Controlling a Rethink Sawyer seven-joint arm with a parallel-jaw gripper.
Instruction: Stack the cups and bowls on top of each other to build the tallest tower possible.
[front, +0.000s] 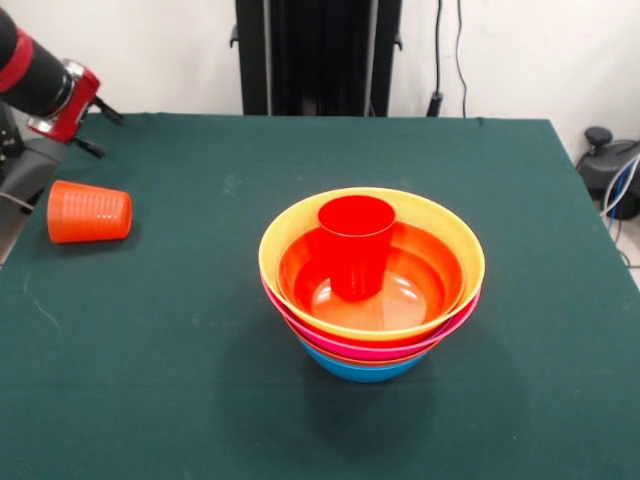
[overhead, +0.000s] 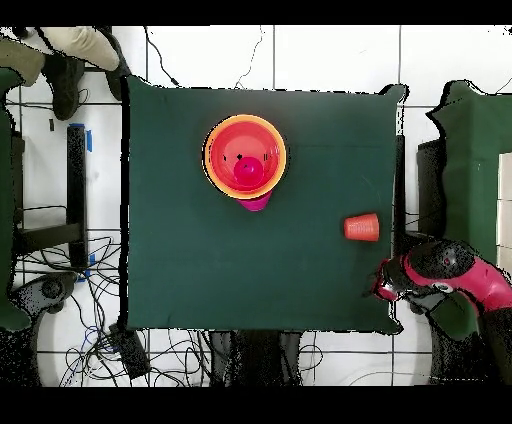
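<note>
risk sits mostly with the orange cup (front: 89, 212), which lies on its side near one edge of the table (front: 180, 380), well apart from the tower (front: 371, 290). lying down, its ribbed, tapered wall gives poor purchase, and it looks free to roll; a nudge from the arm could send it off the cloth, since that edge is close.

the gripper (overhead: 385, 289) hangs past the table's corner nearest the orange cup, off the cloth. its fingers show plainly in the front view, spread apart, so the jaws look open, and nothing is visibly held.

the tower stands toward the middle of the table, somewhat nearer the front-view camera's edge: yellow-orange bowl (front: 455, 240) on top, red and pink rims under it, blue bowl (front: 362, 368) at the bottom, with the red cup (front: 356, 245) upright in the centre, mouth up. the stack looks slightly uneven, rims not quite level, so a hard press from above could tip or shift it.

placing the orange cup on the red one would need it turned upright and well centred; a skewed release would likely drop it into the bowl or knock the red cup over. a smaller orange bowl sits inside the yellow one.
</note>
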